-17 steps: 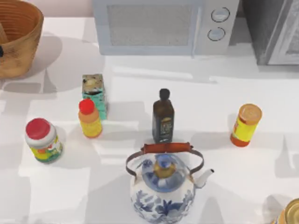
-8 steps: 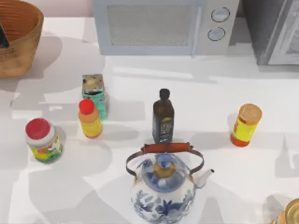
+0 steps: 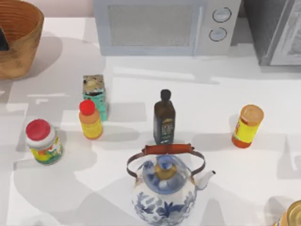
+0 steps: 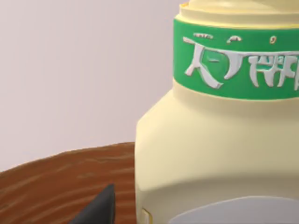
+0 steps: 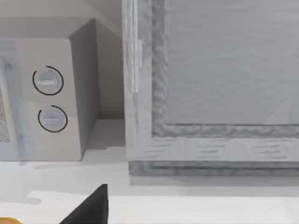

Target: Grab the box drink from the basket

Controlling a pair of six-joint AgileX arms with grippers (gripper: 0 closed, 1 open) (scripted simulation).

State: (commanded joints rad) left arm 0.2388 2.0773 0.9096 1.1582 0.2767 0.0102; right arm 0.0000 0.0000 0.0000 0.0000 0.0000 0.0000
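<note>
The round woven basket stands at the table's far left corner. A dark part of my left gripper shows inside it at the picture's left edge. In the left wrist view the gripper's dark tip lies against the brown basket wall, close to a big cream jar with a green lettered band. The box drink is in plain view on the table. My right gripper hangs at the right, facing the microwave and a grey appliance.
On the table stand a teal printed carton, an orange bottle with a red cap, a red-lidded jar, a dark bottle, a blue-and-white teapot and an orange-yellow can. The microwave lines the back edge.
The dark part of my left gripper has shifted farther back inside the basket. The arm shadows on the left of the table have moved. Nothing on the table has moved.
</note>
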